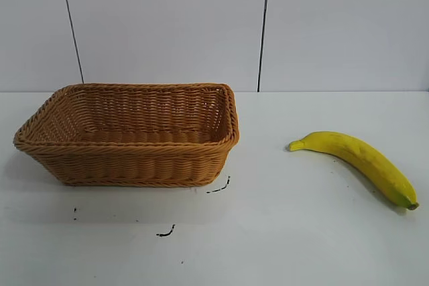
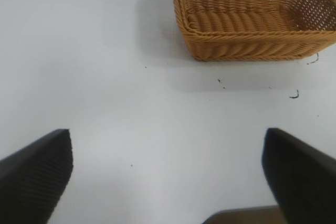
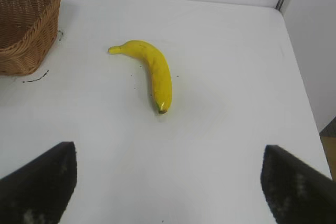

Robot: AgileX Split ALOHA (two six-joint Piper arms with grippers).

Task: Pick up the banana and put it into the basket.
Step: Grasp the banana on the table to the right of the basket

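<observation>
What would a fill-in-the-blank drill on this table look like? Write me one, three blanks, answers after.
1. The banana lies on the ____, outside the basket.
2. The basket holds ____.
3. Both the left gripper and the right gripper have fingers spread ____, with nothing between them.

Missing words: table; nothing; open

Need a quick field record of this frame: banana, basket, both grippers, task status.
banana: lying on the white table, to the right of the basket in the exterior view, untouched
basket: upright on the table, nothing visible inside
left gripper: open, above bare table, basket ahead of it, holding nothing
right gripper: open, above bare table, banana ahead of it, holding nothing
table marks: small dark scribbles near the basket
task status: banana not yet picked up
</observation>
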